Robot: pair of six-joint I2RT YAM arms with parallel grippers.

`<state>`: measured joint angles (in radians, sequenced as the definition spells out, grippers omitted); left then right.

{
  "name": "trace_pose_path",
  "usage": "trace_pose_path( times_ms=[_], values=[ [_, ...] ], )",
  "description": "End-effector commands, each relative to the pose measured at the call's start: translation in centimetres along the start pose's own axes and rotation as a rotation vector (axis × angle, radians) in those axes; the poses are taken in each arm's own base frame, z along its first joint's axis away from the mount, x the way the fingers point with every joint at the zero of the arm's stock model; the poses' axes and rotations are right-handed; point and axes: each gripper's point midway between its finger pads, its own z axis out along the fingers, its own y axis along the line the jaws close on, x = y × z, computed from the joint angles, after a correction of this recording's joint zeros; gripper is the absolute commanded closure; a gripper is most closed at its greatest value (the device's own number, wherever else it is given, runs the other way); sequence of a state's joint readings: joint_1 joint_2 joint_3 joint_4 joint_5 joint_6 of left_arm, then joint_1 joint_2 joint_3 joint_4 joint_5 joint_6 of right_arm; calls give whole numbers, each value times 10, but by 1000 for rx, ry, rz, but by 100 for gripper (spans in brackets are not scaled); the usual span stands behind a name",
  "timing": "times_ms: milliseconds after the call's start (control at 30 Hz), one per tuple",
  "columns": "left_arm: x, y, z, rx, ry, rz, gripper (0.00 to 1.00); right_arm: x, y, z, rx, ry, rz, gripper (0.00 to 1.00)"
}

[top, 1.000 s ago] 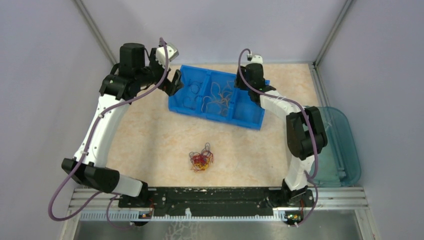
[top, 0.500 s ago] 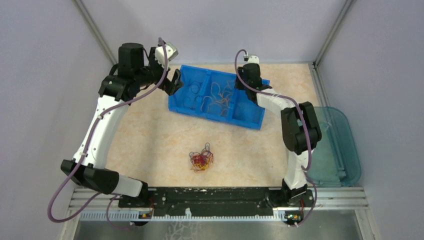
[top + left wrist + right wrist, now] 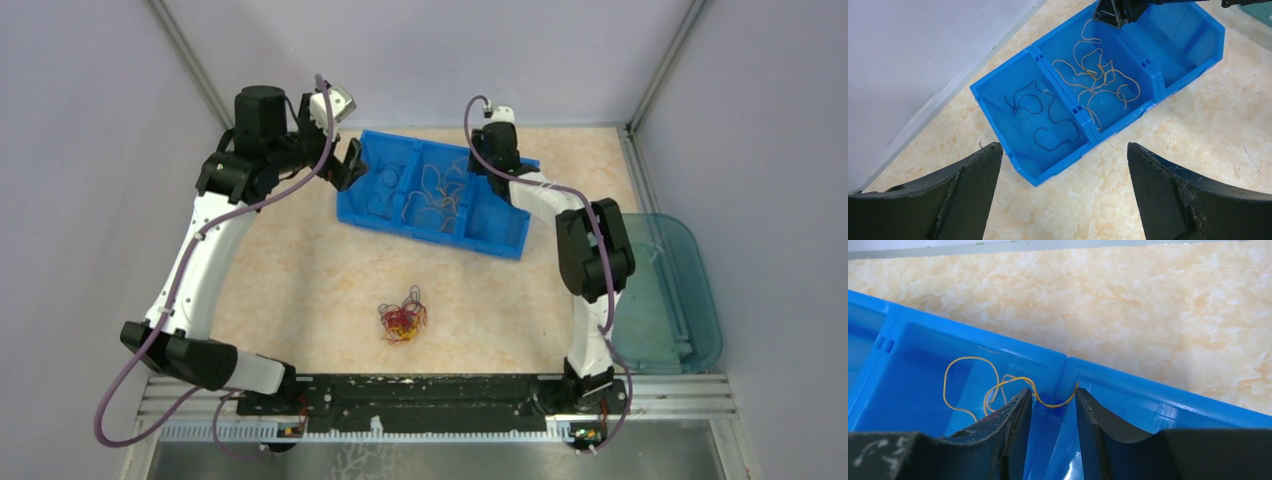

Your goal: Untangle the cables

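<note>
Sorting was partly done: orange-yellow strands [image 3: 1095,75] lay in the blue bin's [image 3: 430,228] middle compartment and a dark strand [image 3: 1048,117] in its left 1. A knotted clump of cables [image 3: 402,320] remained on the desk [image 3: 300,270], well apart from both arms, with room all round. The right fingers [image 3: 1008,425], narrowly parted, straddled a bin divider, a yellow strand [image 3: 968,360] crossing their gap. The left fingers [image 3: 963,185] stood wide, holding nothing, beside the bin's left end.
</note>
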<state>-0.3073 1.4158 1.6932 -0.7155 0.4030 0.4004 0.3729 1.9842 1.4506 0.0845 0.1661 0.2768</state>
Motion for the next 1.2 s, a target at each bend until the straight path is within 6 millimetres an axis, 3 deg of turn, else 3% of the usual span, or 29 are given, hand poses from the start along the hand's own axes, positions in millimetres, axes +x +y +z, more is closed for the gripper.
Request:
trace_pose_path(
  times_ms=[0,233,533,900,1167],
  values=[
    [-13,-4,-7,12,-55,0,0,-44,10,0,-9,-120,-33,62],
    [-13,-4,-8,11,-55,0,0,-58,15,-1,-16,-154,-74,64],
    [-12,-4,-10,1,-56,8,0,-46,22,8,-46,-115,-79,78],
    [-13,-3,-13,-5,-62,11,0,-30,39,22,-86,-63,-92,82],
    [-13,-1,-15,-15,-66,18,0,-12,64,23,-112,-36,-119,84]
  ],
)
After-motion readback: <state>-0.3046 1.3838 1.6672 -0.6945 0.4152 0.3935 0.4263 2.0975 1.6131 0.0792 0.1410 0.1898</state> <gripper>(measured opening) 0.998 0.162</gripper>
